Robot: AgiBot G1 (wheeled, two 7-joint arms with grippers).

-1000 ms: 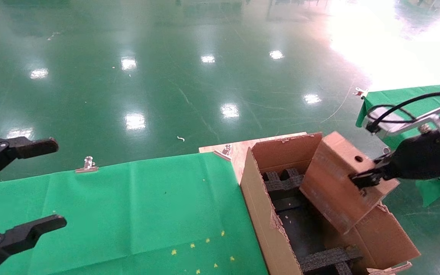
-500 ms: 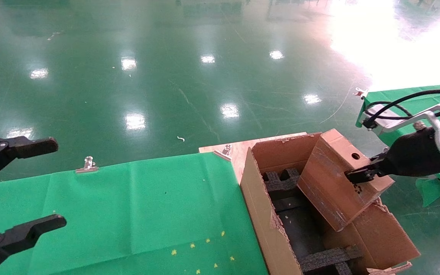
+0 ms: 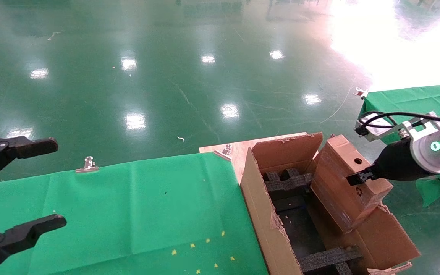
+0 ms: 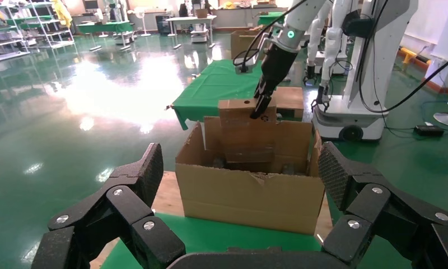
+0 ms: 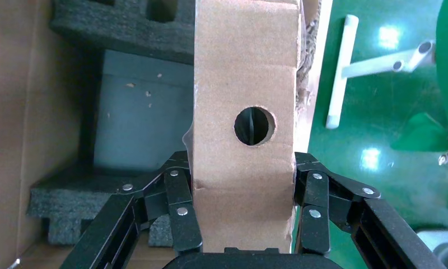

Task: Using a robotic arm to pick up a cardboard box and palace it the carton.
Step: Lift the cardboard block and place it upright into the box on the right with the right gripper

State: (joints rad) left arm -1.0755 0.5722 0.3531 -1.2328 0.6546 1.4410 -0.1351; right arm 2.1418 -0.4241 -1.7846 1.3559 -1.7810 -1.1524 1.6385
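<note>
Nearest us, our left hand (image 3: 13, 191) hangs idle with fingers spread wide over the green-covered table (image 3: 136, 206). Beyond the table's edge, our right hand (image 3: 357, 178) grips the cardboard box (image 3: 342, 191), tilted and partly lowered into the carton (image 3: 266, 214), against its far-right wall above the black foam dividers (image 3: 287, 181).

Table (image 3: 239, 151) wore green cloth (image 3: 128, 206), held by metal clips (image 3: 86, 165); bare wooden corner carried open carton (image 3: 266, 217). Yellow specks (image 3: 204, 248) dotted cloth.
</note>
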